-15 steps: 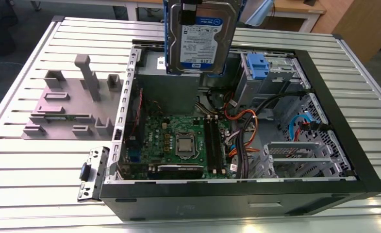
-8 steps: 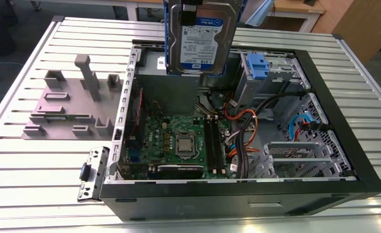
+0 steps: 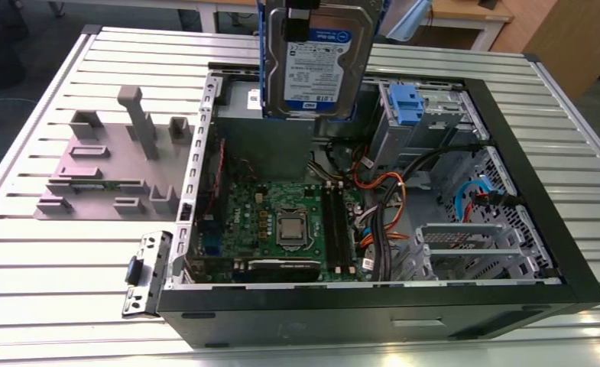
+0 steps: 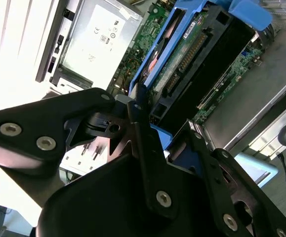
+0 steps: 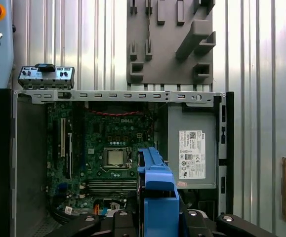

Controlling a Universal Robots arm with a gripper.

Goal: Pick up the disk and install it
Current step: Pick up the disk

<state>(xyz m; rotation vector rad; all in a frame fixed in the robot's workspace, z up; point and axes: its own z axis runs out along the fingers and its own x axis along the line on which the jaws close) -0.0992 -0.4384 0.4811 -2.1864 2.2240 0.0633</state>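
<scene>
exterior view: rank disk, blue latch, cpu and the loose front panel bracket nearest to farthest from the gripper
From the gripper:
1. disk, clamped in it, above the case.
2. blue latch, on the cage, exterior view's right.
3. cpu, on the motherboard.
4. front panel bracket, on the table, exterior view's left.

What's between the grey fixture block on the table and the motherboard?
The case's slotted metal rail runs across between the fixture block and the motherboard, clearest in the first wrist view.
</scene>
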